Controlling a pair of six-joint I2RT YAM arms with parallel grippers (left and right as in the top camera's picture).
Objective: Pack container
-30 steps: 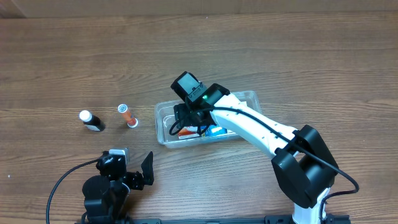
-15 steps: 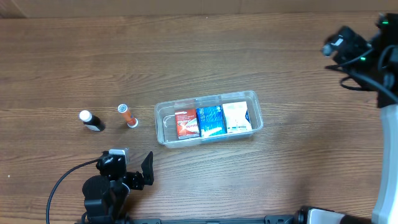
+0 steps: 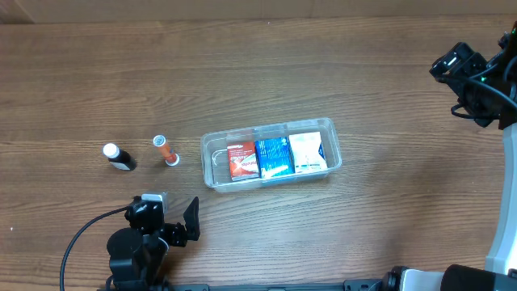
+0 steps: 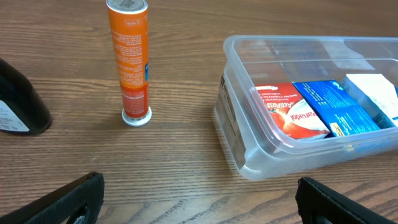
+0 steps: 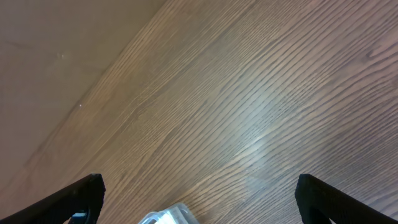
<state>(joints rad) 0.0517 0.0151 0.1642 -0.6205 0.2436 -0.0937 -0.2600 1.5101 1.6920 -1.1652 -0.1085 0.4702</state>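
The clear container (image 3: 268, 129) lies mid-table, long side left to right. Inside it a red box (image 3: 242, 161), a blue box (image 3: 273, 156) and a white box (image 3: 308, 152) sit side by side. My left gripper (image 3: 167, 217) is low at the near left, open and empty; its view shows the container's left end (image 4: 249, 143) ahead to the right, between its wide-set fingers (image 4: 74, 199). My right gripper (image 3: 462, 74) hangs high at the far right edge, open and empty. Only a corner of the container (image 5: 169, 216) shows in the right wrist view.
An orange tube (image 3: 165, 150) (image 4: 133, 62) stands upright just left of the container. A black bottle with a white cap (image 3: 119, 157) (image 4: 18, 102) is further left. Bare wood lies between the container and the right arm.
My right gripper has opened, left the container's left end and pulled back to the far right edge. The red box now lies in the container. The left arm has not moved.
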